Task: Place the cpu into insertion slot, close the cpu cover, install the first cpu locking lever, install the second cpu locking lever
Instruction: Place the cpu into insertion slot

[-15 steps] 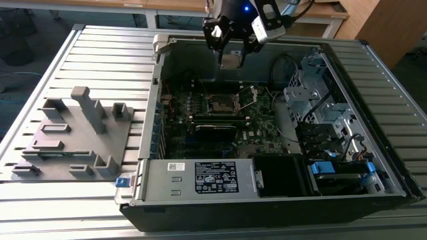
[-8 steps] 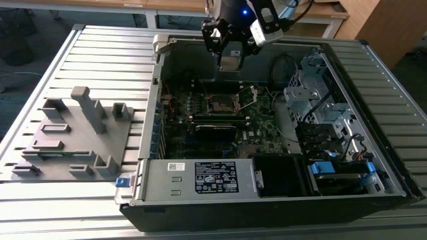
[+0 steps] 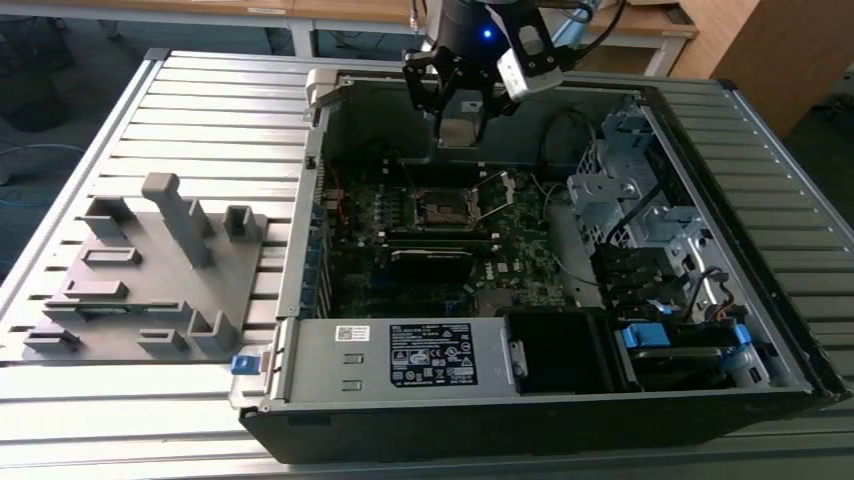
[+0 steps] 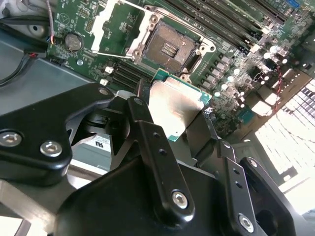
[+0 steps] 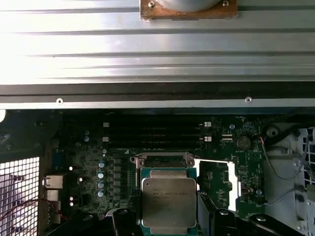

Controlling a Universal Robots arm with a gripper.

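My gripper [image 3: 459, 112] hangs above the back of the open computer case, shut on the cpu [image 3: 458, 131]. In both wrist views the cpu [image 4: 174, 105] [image 5: 169, 202] is a flat silvery-grey square with a green edge, clamped between the black fingers [image 4: 147, 128]. The gripper [image 4: 174, 112] [image 5: 169, 220] holds it above the board, apart from it. The insertion slot [image 3: 439, 209] [image 4: 170, 48] [image 5: 162, 161] lies open below, its dark middle bare. The cpu cover [image 3: 497, 194] [image 4: 117, 24] [image 5: 217, 178] stands swung open beside the slot.
Long black memory strips [image 5: 152, 132] run beside the slot. In the exterior view a drive cage with cables [image 3: 641, 210] fills the case's right side and a power supply [image 3: 400, 355] its near end. A grey fixture [image 3: 147, 270] sits on the slatted table at the exterior view's left.
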